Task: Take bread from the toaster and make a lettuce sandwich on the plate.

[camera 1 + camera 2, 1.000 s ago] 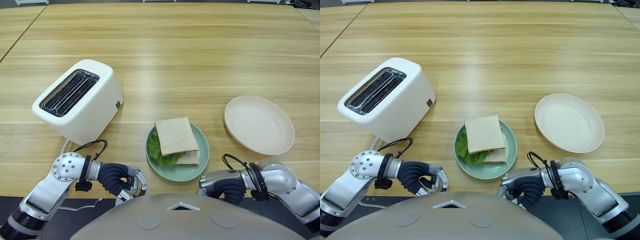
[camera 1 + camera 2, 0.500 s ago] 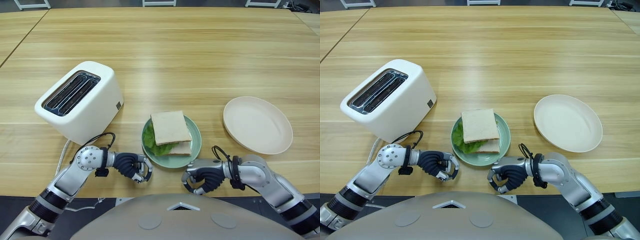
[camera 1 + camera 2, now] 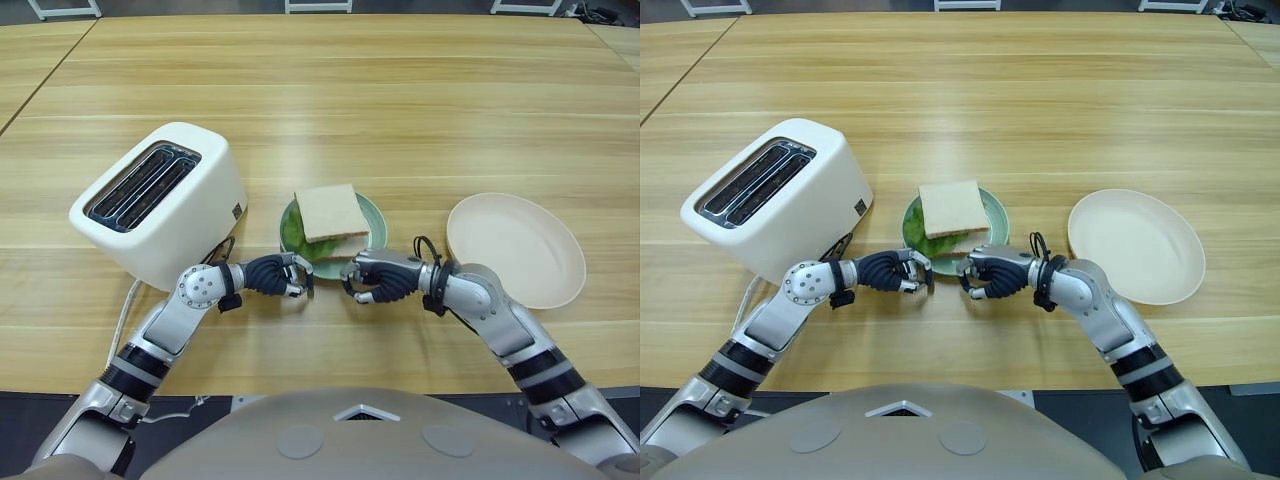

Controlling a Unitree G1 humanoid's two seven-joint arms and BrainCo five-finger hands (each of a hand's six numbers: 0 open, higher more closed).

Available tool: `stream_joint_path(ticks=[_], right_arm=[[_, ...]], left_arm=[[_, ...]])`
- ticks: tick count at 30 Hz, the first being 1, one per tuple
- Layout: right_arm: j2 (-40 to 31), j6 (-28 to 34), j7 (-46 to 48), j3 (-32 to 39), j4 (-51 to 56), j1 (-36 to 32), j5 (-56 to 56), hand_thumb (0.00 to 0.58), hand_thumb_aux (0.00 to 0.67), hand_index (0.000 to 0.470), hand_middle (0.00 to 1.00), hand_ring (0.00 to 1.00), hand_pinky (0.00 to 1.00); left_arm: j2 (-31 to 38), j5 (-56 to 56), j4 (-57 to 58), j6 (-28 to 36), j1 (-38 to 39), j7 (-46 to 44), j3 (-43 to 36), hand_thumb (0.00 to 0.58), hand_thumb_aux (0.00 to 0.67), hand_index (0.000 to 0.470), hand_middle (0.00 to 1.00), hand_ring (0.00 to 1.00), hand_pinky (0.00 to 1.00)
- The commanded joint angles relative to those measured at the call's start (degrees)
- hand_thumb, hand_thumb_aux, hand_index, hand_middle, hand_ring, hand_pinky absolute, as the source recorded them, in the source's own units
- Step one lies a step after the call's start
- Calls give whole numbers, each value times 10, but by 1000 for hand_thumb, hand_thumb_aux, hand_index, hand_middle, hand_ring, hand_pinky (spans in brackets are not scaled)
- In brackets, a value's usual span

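Square white bread tops ruffled lettuce on the round green plate; left hand and right hand curl tightly at its hidden near rim, grip unclear

We log table: pale wood, fine grain, satin | toaster: smooth white plastic, slight gloss | green plate: smooth, faint sheen | cream plate: smooth, matt | bread: dry, porous crumb

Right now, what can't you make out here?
- Near rim of the green plate: both eye views, behind the left hand and right hand; contact unclear.
- Slots of the toaster: both views, too dark to see inside.
- Whatever lies under the top bread slice: covered, bar some lettuce and the edge of a lower bread slice.
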Motion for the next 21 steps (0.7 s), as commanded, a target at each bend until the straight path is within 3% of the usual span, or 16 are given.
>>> stream_joint_path(ticks=[1,2,3,4,5,6,7,8,9,10,14,16,18,21], right_arm=[[23,-4,-41,-1,41,-34,-21,580,670,470,498,498,498],[26,-4,-45,-1,47,-39,-21,580,670,470,490,490,490],[26,-5,-49,0,51,-43,-23,580,670,470,490,490,490],[26,-7,-53,1,54,-44,-24,580,670,470,455,455,455],[26,-8,-54,0,54,-43,-21,580,670,470,275,275,275],[26,-10,-53,-1,52,-41,-13,572,594,417,0,0,0],[24,-11,-50,-4,45,-37,-1,527,468,328,0,0,0],[21,-13,-45,-12,28,-29,19,456,360,253,0,0,0],[15,-15,-37,-22,6,-20,45,100,60,42,0,0,0],[7,-16,-30,-36,-22,-9,75,0,0,0,0,0,0],[-28,-17,-31,-153,-139,27,205,0,0,0,0,0,0],[-19,-11,-54,-209,-189,32,251,0,0,0,0,0,0],[3,-6,-72,-212,-220,31,258,0,0,0,0,0,0],[107,42,-197,-203,-219,4,150,0,0,0,0,0,0]], left_arm=[[-1,38,64,47,22,16,-10,265,176,123,0,0,0],[-3,39,69,45,18,22,-9,108,66,46,0,0,0],[-5,40,73,44,15,29,-7,0,0,0,0,0,0],[-9,40,79,44,11,36,-5,0,0,0,0,0,0],[-12,40,82,40,8,40,-3,0,0,0,0,0,0],[-15,34,80,38,7,41,1,0,0,0,0,0,0],[-16,18,70,35,9,33,8,0,0,0,0,0,0],[-15,-15,45,25,15,17,22,0,0,0,0,0,0],[-14,-58,10,11,23,-4,40,0,0,0,0,0,0],[-12,-106,-35,-5,35,-23,62,0,0,0,0,0,0],[-52,-277,-226,-53,72,-3,170,0,0,0,0,0,0],[-88,-231,-258,-109,72,58,200,0,0,0,0,0,0],[-116,-153,-253,-161,74,108,204,0,0,0,0,0,0],[-169,-38,-208,-192,65,219,222,0,0,0,0,0,0]])
